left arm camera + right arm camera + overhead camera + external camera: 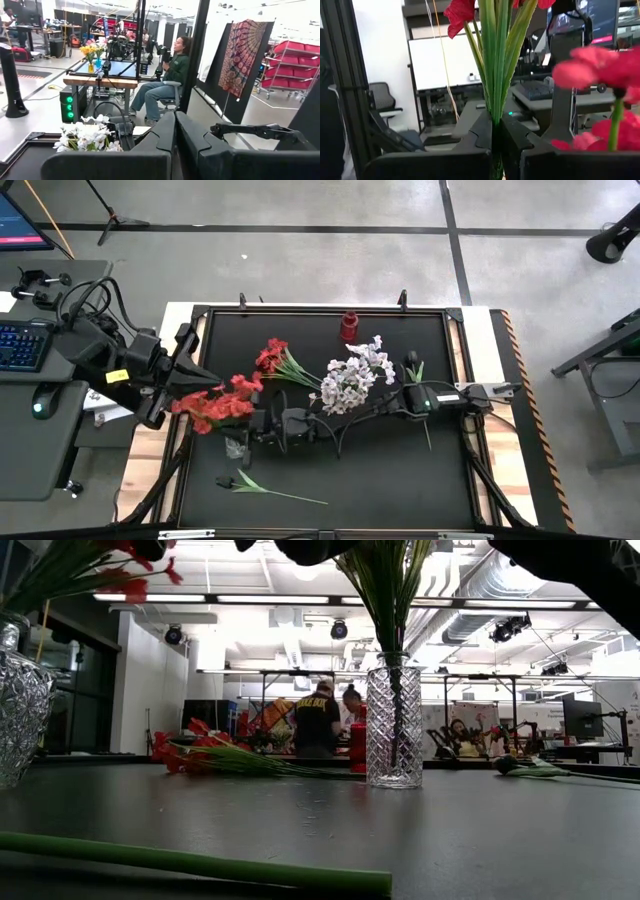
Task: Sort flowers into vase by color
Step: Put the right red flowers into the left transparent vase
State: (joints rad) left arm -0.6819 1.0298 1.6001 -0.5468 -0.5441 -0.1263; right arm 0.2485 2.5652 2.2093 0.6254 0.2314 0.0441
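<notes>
My right gripper (495,137) reaches across the table to the left and is shut on a bunch of red flowers (213,407), above a glass vase (235,446) whose wall shows at the low view's left edge (15,710). White flowers (352,380) stand with their stems in a second glass vase (393,730). More red flowers (273,360) lie flat on the mat, as do a dark bloom (412,363) and a loose green stem (272,489). My left gripper (175,131) is shut on nothing, raised over the table's left edge. My right gripper pinches several green stems (495,107) of the red bunch between its two fingers. The fingers come nearly level from the table's right side and lie across the stems. The stems stand upright with the blooms above the fingers. The gripper hides their lower ends.
A small red object (348,327) stands at the mat's far edge. The loose stem (190,862) lies along the near side. People sit and stand in the room beyond the table. A desk with a keyboard (22,345) is off to the left.
</notes>
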